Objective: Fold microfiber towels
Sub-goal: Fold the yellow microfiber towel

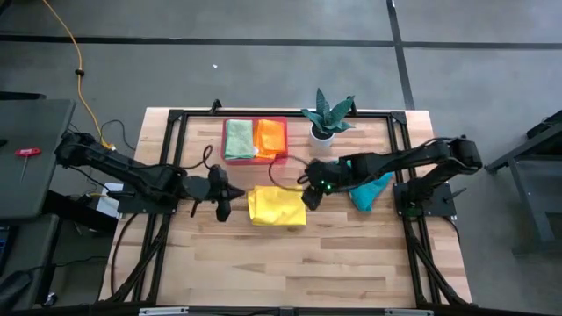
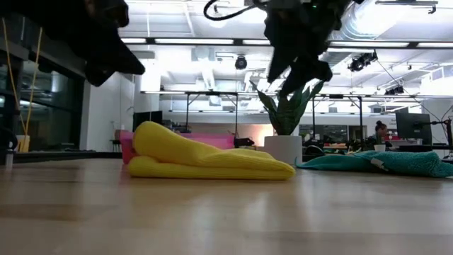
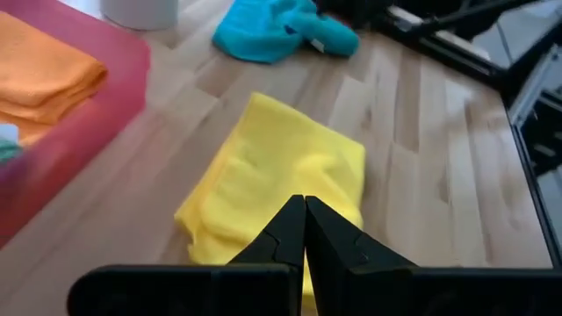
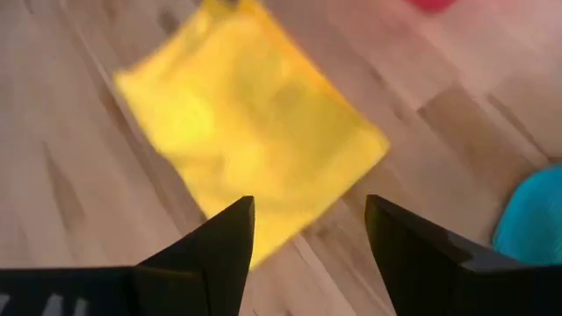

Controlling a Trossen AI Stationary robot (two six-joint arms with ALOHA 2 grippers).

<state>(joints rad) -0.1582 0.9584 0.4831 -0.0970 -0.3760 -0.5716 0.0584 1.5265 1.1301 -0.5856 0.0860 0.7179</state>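
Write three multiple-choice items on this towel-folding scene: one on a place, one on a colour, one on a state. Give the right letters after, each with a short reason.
1. Where does the teal towel lie?
A. in the pink tray
B. on the table beside the right arm
C. on top of the yellow towel

2. Which colours are the two towels in the pink tray?
A. light green and orange
B. yellow and teal
C. orange and teal

3. How do the jaws of the left gripper stand?
A. wide open
B. shut on the yellow towel
C. shut, holding nothing

Answers:
1 B: the high view shows it crumpled on the wood, clear of the tray.
2 A: the light green towel and orange towel lie side by side there.
3 C: the left wrist view shows the jaws closed together above the yellow towel; the right gripper is open.
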